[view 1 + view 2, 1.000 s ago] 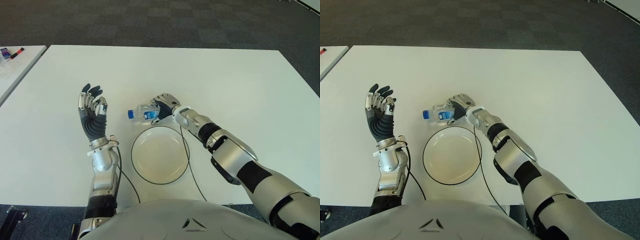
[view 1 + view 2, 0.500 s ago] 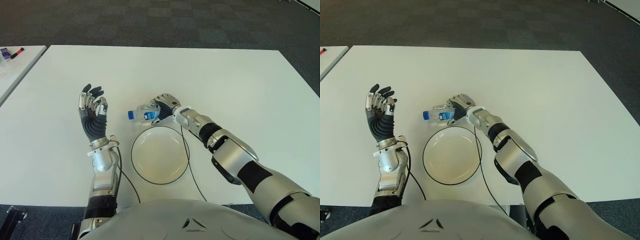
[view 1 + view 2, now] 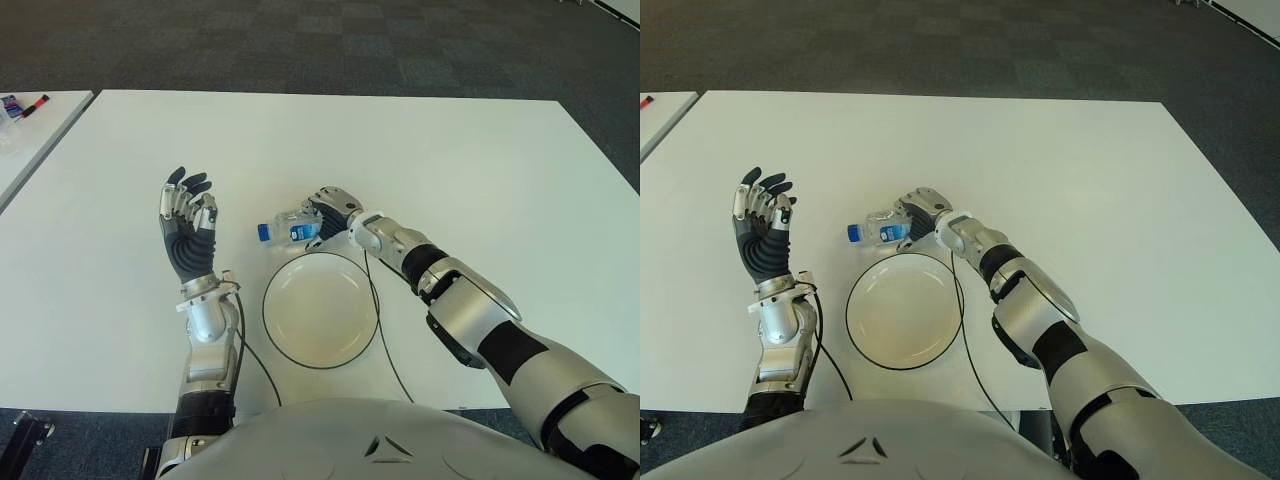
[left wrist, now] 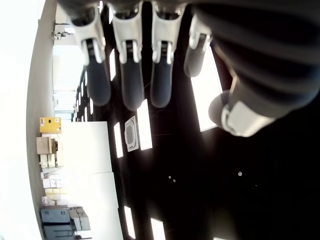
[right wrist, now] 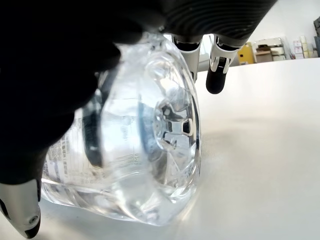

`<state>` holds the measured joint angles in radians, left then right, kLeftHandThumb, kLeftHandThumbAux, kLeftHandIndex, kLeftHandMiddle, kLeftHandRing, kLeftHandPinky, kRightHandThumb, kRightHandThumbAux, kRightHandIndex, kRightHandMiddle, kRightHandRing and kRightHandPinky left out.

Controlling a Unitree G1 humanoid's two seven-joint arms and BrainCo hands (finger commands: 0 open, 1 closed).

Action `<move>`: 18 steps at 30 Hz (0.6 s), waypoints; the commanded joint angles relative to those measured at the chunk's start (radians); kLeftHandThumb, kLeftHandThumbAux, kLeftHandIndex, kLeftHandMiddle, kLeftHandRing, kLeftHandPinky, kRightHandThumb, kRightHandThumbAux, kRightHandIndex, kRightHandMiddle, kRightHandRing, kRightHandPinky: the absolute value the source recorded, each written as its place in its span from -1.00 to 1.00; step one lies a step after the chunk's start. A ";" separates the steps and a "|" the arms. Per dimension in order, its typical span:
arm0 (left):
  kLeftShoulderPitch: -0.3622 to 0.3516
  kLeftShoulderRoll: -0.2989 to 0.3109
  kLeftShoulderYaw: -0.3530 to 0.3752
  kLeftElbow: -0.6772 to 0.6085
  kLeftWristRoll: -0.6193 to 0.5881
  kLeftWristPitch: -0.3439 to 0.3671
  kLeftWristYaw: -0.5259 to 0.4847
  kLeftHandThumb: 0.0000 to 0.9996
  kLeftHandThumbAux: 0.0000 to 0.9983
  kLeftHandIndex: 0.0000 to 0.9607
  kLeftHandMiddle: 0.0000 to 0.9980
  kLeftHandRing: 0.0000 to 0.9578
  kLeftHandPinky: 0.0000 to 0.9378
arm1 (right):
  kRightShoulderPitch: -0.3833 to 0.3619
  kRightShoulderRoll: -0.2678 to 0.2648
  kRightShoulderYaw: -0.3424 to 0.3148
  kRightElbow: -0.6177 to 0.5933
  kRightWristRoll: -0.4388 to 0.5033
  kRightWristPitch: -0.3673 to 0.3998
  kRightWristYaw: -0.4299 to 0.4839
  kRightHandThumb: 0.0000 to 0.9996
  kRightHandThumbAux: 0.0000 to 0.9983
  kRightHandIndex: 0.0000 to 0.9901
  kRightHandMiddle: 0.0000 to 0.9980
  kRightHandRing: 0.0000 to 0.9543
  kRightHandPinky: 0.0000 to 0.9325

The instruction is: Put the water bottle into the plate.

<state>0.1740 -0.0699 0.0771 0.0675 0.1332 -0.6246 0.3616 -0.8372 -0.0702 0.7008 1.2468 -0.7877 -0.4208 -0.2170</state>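
At the left of the frame you see the left hand (image 3: 186,228) raised upright above the white table (image 3: 480,170), palm facing right, its ribbed black palm and silver-jointed fingers (image 4: 129,60) spread and released, holding nothing. A thin black cable (image 3: 250,352) runs from its wrist across the matte tabletop. Near the centre of the frame, toward the bottom, lies the plate (image 3: 320,309): round, shallow, cream-coloured, with a thin dark rim. Just above its upper edge you find the water bottle (image 3: 287,228), a small clear ribbed plastic container with a blue cap (image 3: 262,232) pointing left and a blue label. It lies on its side, outside the plate. The right hand (image 3: 329,212) reaches in from the lower right and clasps the bottle's base end; the right wrist view shows its dark fingers (image 5: 220,60) curled over the transparent moulded base (image 5: 167,130).
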 commanded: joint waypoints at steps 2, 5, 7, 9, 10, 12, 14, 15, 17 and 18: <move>0.005 -0.033 -0.002 0.005 -0.002 0.003 0.004 0.07 0.15 -0.63 -0.40 -0.33 -0.24 | 0.004 -0.004 -0.005 0.002 0.008 -0.006 0.034 0.91 0.31 -0.17 0.07 0.02 -0.73; 0.003 -0.032 -0.002 0.010 0.000 -0.001 0.005 0.07 0.16 -0.62 -0.39 -0.33 -0.23 | 0.004 -0.004 -0.009 0.001 0.008 -0.007 0.039 0.91 0.31 -0.18 0.06 0.02 -0.69; 0.003 -0.031 -0.002 0.010 0.001 -0.002 0.006 0.07 0.16 -0.62 -0.39 -0.33 -0.23 | 0.005 -0.004 -0.010 0.001 0.008 -0.007 0.040 0.91 0.31 -0.18 0.06 0.02 -0.67; 0.003 -0.030 -0.002 0.013 0.002 -0.004 0.006 0.07 0.17 -0.62 -0.39 -0.32 -0.23 | 0.005 -0.004 -0.011 0.000 0.007 -0.008 0.040 0.91 0.31 -0.18 0.06 0.02 -0.66; 0.003 -0.030 -0.002 0.013 0.003 -0.004 0.006 0.07 0.17 -0.62 -0.39 -0.32 -0.23 | 0.005 -0.004 -0.011 -0.001 0.007 -0.008 0.040 0.91 0.31 -0.18 0.06 0.02 -0.67; 0.003 -0.028 -0.002 0.014 0.002 -0.003 0.003 0.07 0.16 -0.62 -0.39 -0.32 -0.23 | 0.005 -0.006 -0.014 -0.002 0.009 -0.009 0.037 0.91 0.31 -0.18 0.06 0.02 -0.69; 0.003 -0.026 -0.002 0.015 0.000 -0.003 0.001 0.06 0.15 -0.62 -0.38 -0.32 -0.22 | 0.002 -0.012 -0.019 -0.006 0.011 -0.011 0.032 0.91 0.31 -0.18 0.06 0.02 -0.79; 0.003 -0.026 -0.002 0.015 0.000 -0.004 0.000 0.06 0.15 -0.62 -0.38 -0.32 -0.22 | -0.001 -0.015 -0.021 -0.008 0.012 -0.013 0.030 0.91 0.31 -0.18 0.06 0.02 -0.79; 0.002 -0.025 -0.001 0.022 0.000 -0.009 0.000 0.05 0.14 -0.62 -0.39 -0.31 -0.22 | -0.014 -0.030 -0.032 -0.025 0.020 -0.022 0.041 0.91 0.31 -0.18 0.07 0.02 -0.81; 0.001 -0.024 0.000 0.024 -0.001 -0.011 0.000 0.05 0.14 -0.62 -0.39 -0.31 -0.22 | -0.018 -0.033 -0.034 -0.029 0.022 -0.024 0.044 0.91 0.31 -0.18 0.07 0.02 -0.81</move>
<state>0.1738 -0.0690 0.0759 0.0755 0.1331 -0.6347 0.3616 -0.8376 -0.0814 0.6823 1.2299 -0.7817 -0.4310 -0.1921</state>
